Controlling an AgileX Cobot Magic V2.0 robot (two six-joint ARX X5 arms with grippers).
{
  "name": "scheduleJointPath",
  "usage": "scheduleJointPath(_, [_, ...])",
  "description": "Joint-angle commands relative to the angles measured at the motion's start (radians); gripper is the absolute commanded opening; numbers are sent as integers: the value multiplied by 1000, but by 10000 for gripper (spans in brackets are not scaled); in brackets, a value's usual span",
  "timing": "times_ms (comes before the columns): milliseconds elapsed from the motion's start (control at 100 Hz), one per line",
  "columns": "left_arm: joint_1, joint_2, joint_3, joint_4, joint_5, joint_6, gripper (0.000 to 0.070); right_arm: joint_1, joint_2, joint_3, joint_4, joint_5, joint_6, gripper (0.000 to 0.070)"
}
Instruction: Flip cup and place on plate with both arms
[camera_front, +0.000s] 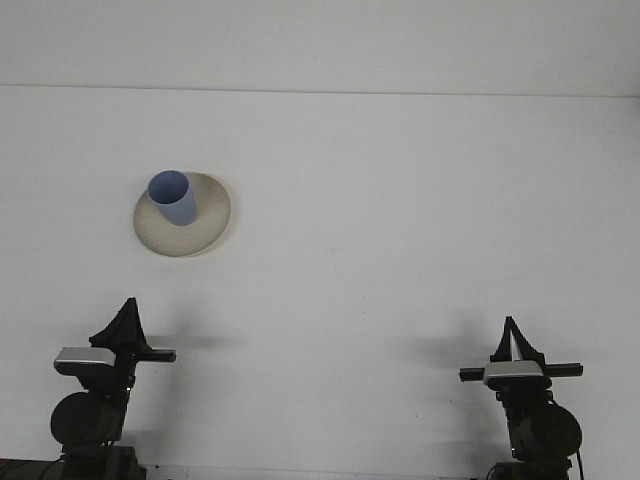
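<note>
One cup (173, 198) (blue), one plate (205, 232)
</note>
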Motion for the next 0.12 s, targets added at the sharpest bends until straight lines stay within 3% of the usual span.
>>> scheduleJointPath(0, [0,-2,-18,11,-3,-2,14,2,0,-2,10,0,4,3])
scheduleJointPath(110, [0,-2,-18,11,-3,-2,14,2,0,-2,10,0,4,3])
